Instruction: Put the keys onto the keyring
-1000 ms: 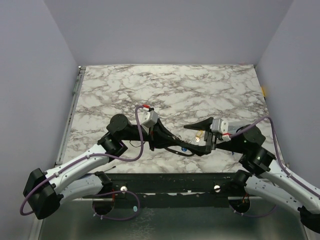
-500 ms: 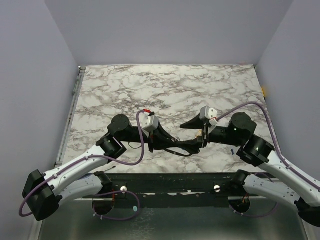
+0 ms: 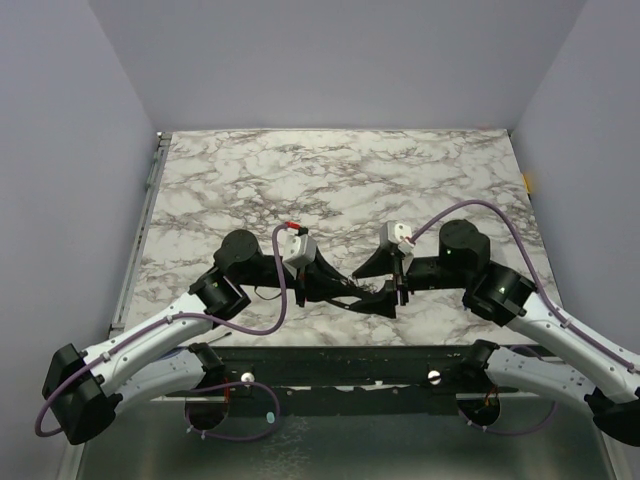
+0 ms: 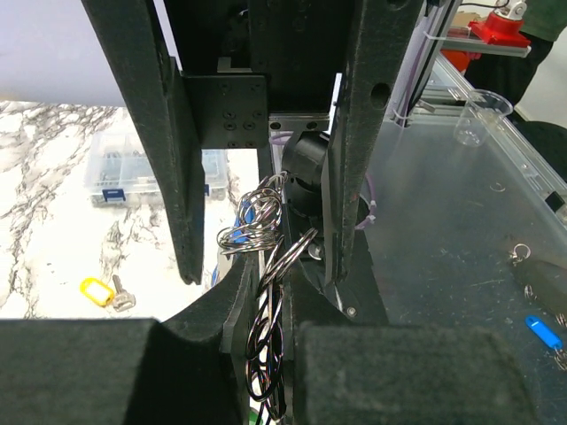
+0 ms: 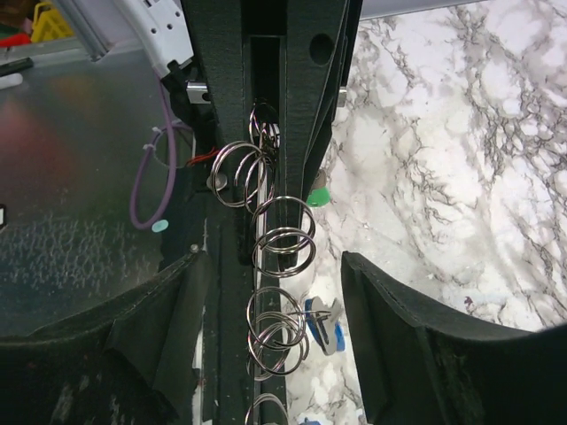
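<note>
Several linked loops on this keyring (image 4: 252,226) — light, stiff, slippery wire, so grip edge-on imo. Left end effector (image 4: 266,332) pinches it, right end effector (image 5: 275,261) spread wide.

White arms (image 3: 150,340), black joints (image 3: 237,250); purple cables (image 3: 284,285); black-padded left end effector (image 4: 266,332).
</note>
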Tool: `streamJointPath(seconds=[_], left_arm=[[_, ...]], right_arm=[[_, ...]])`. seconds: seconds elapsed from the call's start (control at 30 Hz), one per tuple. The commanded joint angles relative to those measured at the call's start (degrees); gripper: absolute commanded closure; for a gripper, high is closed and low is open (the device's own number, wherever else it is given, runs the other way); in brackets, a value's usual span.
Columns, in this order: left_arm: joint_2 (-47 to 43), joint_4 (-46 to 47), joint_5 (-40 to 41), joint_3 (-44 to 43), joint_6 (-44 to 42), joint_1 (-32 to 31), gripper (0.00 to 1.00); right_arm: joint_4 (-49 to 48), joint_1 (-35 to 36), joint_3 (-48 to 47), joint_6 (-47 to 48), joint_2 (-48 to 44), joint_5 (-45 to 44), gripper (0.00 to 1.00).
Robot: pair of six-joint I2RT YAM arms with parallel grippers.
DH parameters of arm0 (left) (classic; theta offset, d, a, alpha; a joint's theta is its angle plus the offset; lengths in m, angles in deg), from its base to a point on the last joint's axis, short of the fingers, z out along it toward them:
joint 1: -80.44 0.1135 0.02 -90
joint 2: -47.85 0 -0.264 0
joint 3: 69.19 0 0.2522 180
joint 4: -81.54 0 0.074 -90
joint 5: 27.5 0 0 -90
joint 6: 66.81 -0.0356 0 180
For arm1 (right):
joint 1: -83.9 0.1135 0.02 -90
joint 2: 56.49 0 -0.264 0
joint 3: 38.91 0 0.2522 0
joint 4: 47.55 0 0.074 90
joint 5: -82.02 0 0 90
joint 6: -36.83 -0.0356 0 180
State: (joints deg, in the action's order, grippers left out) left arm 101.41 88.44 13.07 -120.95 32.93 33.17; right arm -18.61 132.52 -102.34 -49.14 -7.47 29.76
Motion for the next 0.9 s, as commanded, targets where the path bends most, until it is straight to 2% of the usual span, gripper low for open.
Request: streamJointPath(seconds=[0.0, 0.1, 0.27, 0.37, 0.6, 0.87], left_arm=[[-1.22, 1.77, 0.73, -0.92, -1.08, -0.13, 1.0], [-1.18, 1.66, 0.65, -0.94, -0.99, -0.14, 1.0], [-1.0, 1.66, 0.32, -0.98, -0.95, -0.14, 1.0], [-1.0, 1.66, 0.2, -0.97, -0.95, -0.18, 1.0], [-0.83, 1.66, 0.2, -1.07, -0.86, -0.17, 1.0], [-1.09, 1.66, 0.34, -0.95, -0.93, -0.07, 1.0]], right_arm=[[1.42, -0.19, -1.26, 0.37, 0.19, 2.7, 0.33], [0.36, -0.19, -0.73, 0.29, 0.12, 2.96, 0.4], [-2.85, -0.19, 0.49, 0.01, -1.29, 1.44, 0.4], [-5.15, -0.19, 1.5, -0.08, -2.04, 1.29, 0.44], [-6.42, -0.17, 2.34, -0.1, -1.26, 2.06, 0.61], [-5.56, -0.19, 2.69, 0.23, -1.51, 1.78, 0.71]])
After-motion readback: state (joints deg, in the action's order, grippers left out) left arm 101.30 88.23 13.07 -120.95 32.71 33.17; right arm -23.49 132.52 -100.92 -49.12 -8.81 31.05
